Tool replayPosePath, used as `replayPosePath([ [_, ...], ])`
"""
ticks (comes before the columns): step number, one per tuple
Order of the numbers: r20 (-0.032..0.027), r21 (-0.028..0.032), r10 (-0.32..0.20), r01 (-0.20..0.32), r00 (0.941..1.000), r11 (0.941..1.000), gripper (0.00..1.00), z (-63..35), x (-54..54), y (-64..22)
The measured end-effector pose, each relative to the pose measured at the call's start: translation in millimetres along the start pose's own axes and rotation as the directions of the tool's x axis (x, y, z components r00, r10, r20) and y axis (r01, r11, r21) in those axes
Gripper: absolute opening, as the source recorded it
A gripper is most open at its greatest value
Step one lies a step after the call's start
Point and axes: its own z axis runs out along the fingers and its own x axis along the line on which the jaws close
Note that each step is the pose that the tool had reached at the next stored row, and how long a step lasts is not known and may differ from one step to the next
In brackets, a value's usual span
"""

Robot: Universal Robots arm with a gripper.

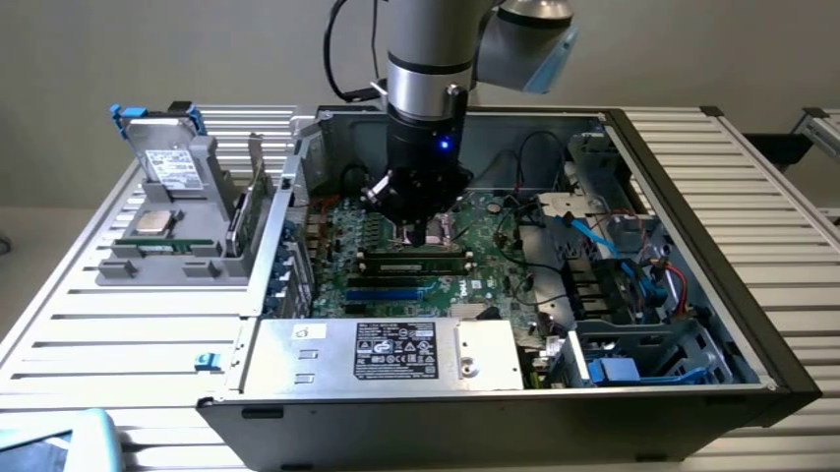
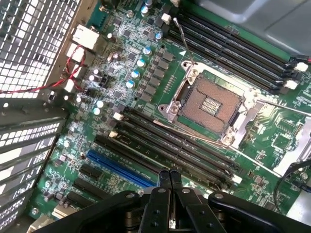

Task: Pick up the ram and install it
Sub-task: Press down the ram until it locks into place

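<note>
The open case (image 1: 683, 324) lay on the slatted table (image 1: 118, 324), motherboard (image 2: 121, 68) exposed. The arm (image 1: 427, 59) reached down over the board. The ram (image 1: 416, 262) sat in a black slot beside the empty socket (image 2: 209, 104). The gripper (image 2: 168, 178) hung just above, fingers clenched on nothing.

A big table (image 1: 118, 324) made of pale metal slats held everything. An open computer case (image 1: 735, 295) sat on it. A grey rack (image 1: 171, 256) stood just beside the case.
</note>
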Motion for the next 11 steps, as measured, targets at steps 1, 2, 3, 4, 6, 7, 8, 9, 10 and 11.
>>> replayPosePath([
  [1,-0.0003,-0.0007,0.014,-0.014,0.9999,0.9999,0.11,0.0,0.0,0.0],
  [2,-0.0005,-0.0014,0.029,-0.029,0.9996,0.9996,0.11,0.0,0.0,0.0],
  [3,-0.0008,-0.0020,0.043,-0.043,0.9991,0.9991,0.11,0.0,0.0,0.0],
  [4,-0.0008,-0.0026,0.056,-0.056,0.9984,0.9984,0.11,0.0,0.0,0.0],
  [6,-0.0010,-0.0037,0.085,-0.085,0.9964,0.9964,0.11,0.0,0.0,0.0],
  [7,-0.0010,-0.0043,0.098,-0.098,0.9952,0.9952,0.11,0.0,0.0,0.0],
  [8,-0.0011,-0.0048,0.112,-0.112,0.9937,0.9937,0.11,0.0,0.0,0.0],
  [9,-0.0012,-0.0054,0.125,-0.125,0.9921,0.9921,0.11,0.0,0.0,0.0],
  [10,-0.0013,-0.0060,0.139,-0.139,0.9902,0.9902,0.11,0.0,0.0,0.0],
  [11,-0.0014,-0.0066,0.153,-0.153,0.9882,0.9882,0.11,0.0,0.0,0.0],
])
